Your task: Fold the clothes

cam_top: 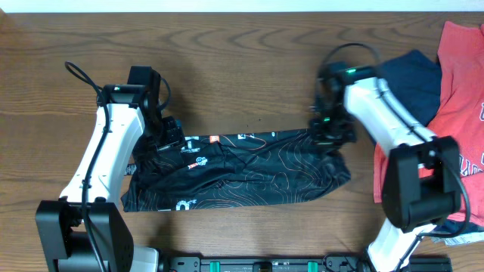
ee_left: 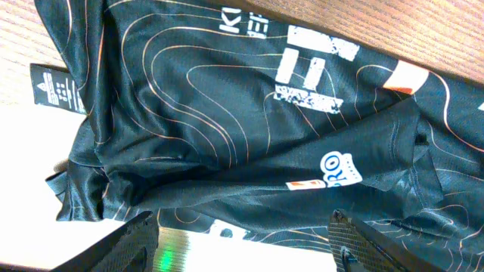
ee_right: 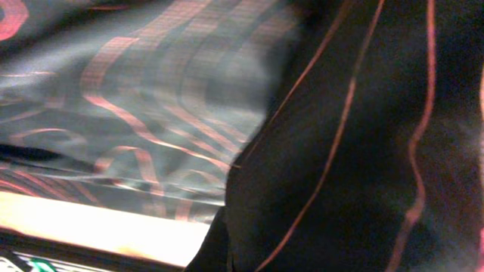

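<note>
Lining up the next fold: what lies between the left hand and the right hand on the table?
Only the black jersey: in the overhead view its upper edge runs from the left hand to the right hand, with nothing else between.

Overhead straight down on table (cam_top: 242, 60), wrist views close above the shared jersey (cam_top: 234, 177)

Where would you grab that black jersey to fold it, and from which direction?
Probably its far long edge, near both ends, coming straight down from above. The black jersey lies spread as a long strip, so only a thin top layer can be pinched. The left end effector sits open over the left end; the right end effector is at the right end.
</note>
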